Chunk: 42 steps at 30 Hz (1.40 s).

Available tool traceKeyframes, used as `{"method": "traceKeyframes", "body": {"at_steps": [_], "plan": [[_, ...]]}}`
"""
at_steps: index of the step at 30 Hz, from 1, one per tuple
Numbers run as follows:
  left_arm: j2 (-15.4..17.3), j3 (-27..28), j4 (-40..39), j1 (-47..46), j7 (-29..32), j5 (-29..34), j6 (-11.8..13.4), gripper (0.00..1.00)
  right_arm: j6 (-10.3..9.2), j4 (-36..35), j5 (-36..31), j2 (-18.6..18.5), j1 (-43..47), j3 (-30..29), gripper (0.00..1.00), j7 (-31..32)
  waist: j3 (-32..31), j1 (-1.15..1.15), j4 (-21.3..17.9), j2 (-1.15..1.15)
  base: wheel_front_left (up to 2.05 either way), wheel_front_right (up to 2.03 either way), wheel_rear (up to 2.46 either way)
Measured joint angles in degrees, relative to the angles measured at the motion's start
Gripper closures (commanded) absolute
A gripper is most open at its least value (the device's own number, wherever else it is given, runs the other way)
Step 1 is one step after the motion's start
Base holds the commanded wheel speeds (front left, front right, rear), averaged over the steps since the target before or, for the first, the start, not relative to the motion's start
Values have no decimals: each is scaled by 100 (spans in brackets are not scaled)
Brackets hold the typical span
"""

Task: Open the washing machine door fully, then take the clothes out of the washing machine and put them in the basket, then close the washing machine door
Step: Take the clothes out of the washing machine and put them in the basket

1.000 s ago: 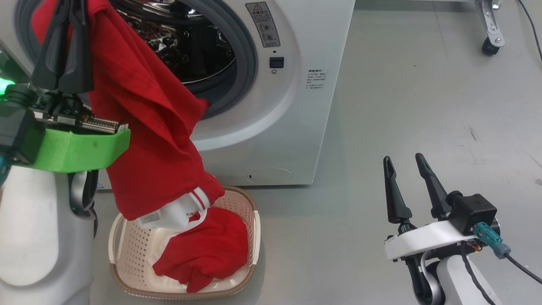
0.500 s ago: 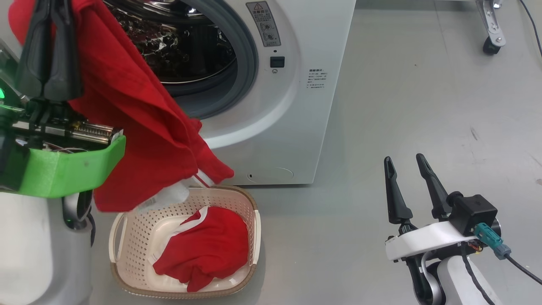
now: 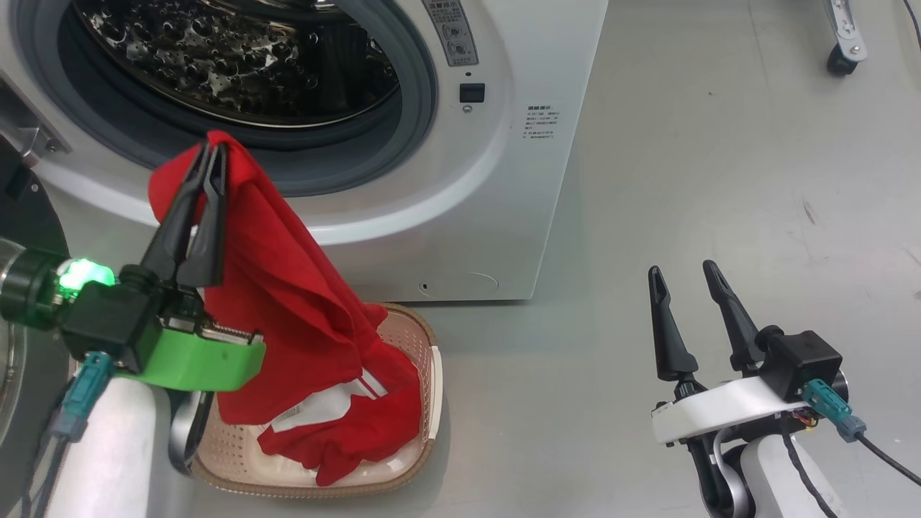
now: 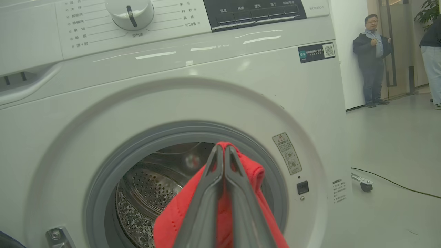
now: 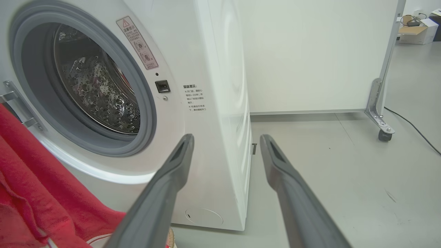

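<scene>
The left tool [image 3: 214,150] clamps clothes [image 3: 288,288] hanging into the basket [image 3: 429,403]; the right tool [image 3: 682,269] gapes, right of it.

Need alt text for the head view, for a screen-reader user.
The left gripper, fingers shut on a red garment, holds it so it drapes down into the basket in front of the open washing machine. The right gripper is open at lower right, holding nothing.

Spread right claw [image 5: 226,138] faces the washing machine [image 5: 193,51].
</scene>
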Motion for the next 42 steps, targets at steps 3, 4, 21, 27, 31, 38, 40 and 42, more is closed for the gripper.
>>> {"method": "traceKeyframes", "body": {"at_steps": [3,4,21,27,31,38,40,42], "plan": [[55,-125,233,187,31,21,0,100,0,-2,-37,0,0,1,0,0,69,0,-11,0,0,0,0],[92,-178,323,245,57,63,0,100,1,-3,-40,1,-1,2,0,0,92,0,-15,0,0,0,0],[281,-597,1358,411,213,151,-1,100,47,-33,-148,2,-159,176,0,0,597,0,-187,0,0,0,0],[294,-817,1666,349,216,152,-1,100,49,-35,-174,3,-279,244,0,0,801,0,-329,0,0,0,0],[289,-881,1829,263,241,136,-1,100,49,-35,-182,3,-316,272,0,0,899,0,-408,0,0,0,0],[318,-815,2370,77,359,33,-2,100,51,-45,-182,5,-423,326,0,0,1149,0,-582,0,0,0,0],[361,-746,2548,19,411,-9,-2,100,51,-49,-182,5,-425,338,0,0,1230,0,-626,0,0,0,0],[408,-666,2730,-35,417,-31,-2,100,49,-57,-182,7,-436,343,0,0,1315,0,-668,0,0,0,0]]}}
